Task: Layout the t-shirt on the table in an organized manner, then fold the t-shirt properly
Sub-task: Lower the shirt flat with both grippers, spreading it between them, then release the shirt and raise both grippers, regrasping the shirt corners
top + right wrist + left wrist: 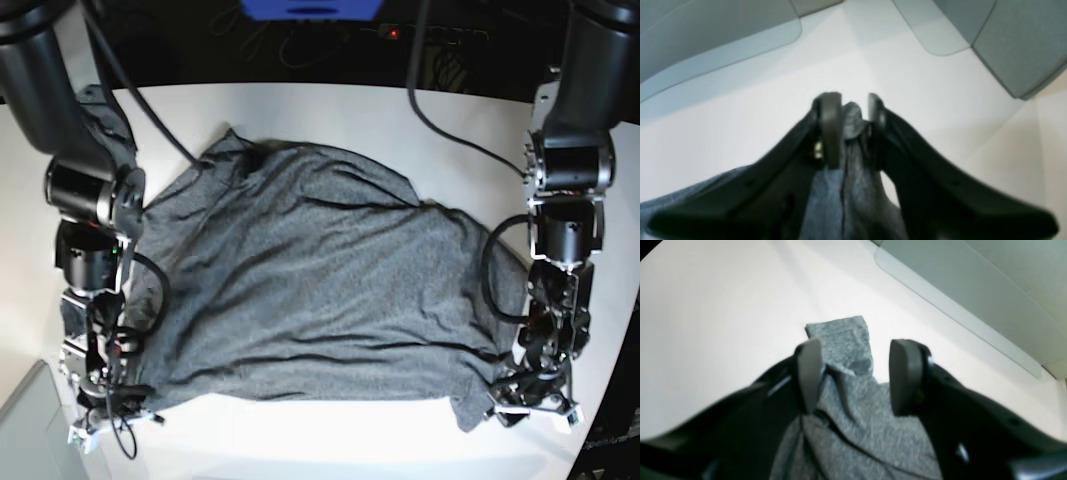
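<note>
Across the white table (330, 440), the grey t-shirt (320, 290) is lying rumpled as the left gripper (853, 376) and right gripper (851, 130) are gaping over its near corners, risking wrinkles bunching there.

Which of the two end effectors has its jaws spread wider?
The left end effector: a broad gap over the t-shirt. The right end effector shows a narrow gap with cloth in it.

A robotics lab: two arms (85, 190) over a white table (330, 105).
</note>
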